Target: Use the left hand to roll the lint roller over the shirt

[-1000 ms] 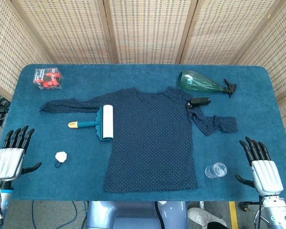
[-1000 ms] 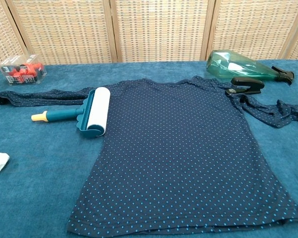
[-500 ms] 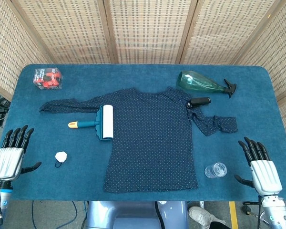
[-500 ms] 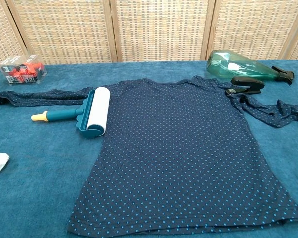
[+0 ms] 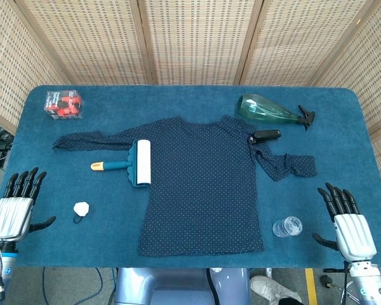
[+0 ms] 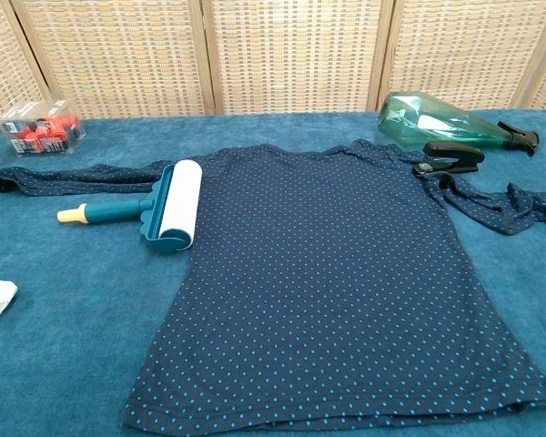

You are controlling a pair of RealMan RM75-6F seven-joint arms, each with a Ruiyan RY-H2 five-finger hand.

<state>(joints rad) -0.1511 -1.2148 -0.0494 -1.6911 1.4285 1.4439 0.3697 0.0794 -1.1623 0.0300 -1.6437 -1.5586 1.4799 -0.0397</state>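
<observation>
My left hand (image 5: 13, 206) was at near left table edge, fingers apart, holding nothing. My right hand (image 5: 349, 219) same at near right edge, empty. Lint roller (image 6: 171, 208) lay at shirt's (image 6: 328, 282) left side, white drum on cloth edge, handle sticking out toward my left. Not picked up yet. Worry: handle lay flat on table (image 5: 178, 95), fingers could slip off. Roller could push soft shirt into bumps, sticky drum could lift it. White lump (image 5: 81, 208) sat near my reach, might get bumped.

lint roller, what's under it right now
The lint roller lies with its white drum on the left edge of the dotted shirt, handle out over the blue table cover. The fabric directly beneath the drum is hidden.
</observation>
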